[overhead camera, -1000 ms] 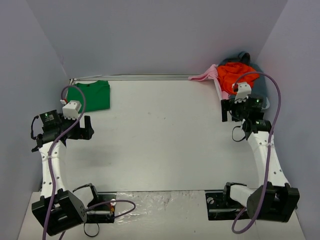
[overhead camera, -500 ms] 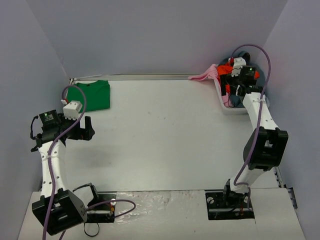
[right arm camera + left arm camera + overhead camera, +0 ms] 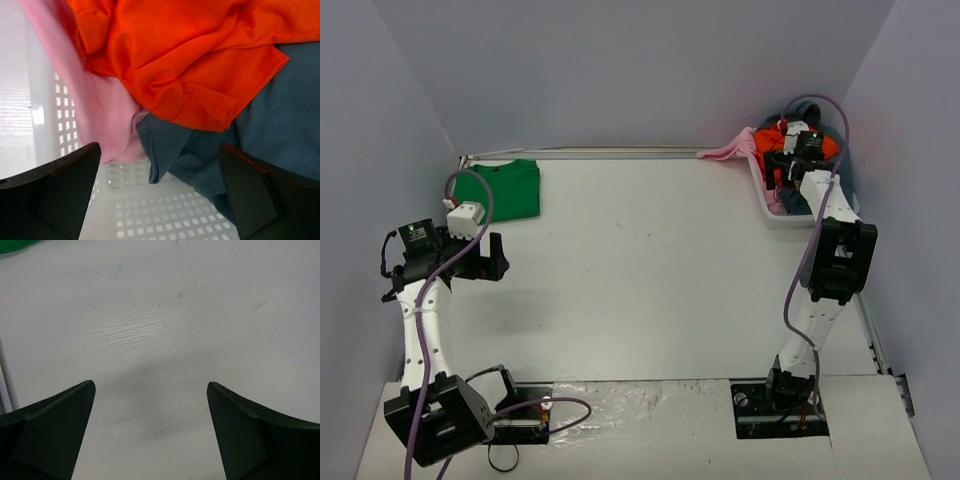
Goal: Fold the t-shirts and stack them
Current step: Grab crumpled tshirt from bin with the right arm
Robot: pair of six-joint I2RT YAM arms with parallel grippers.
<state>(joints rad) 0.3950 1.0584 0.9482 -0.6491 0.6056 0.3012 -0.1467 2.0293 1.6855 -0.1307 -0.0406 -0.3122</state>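
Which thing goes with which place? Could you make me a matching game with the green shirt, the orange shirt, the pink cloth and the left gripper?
Things:
1. green shirt
2. orange shirt
3. pink cloth
4. left gripper

Places:
A. draped over the edge of the basket
B. open, above a bare part of the table
C. flat at the table's far left corner
D. topmost in the basket

Pairs: 1-C, 2-D, 3-A, 4-B.

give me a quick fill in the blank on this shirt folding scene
The green t-shirt lies on the table, at its far ____ corner.
The orange t-shirt sits in a white ____ with pink cloth and blue cloth.
The left claw, over bare table, and the right claw, above the orange t-shirt, are both ____.
Missing words: left; basket; open.
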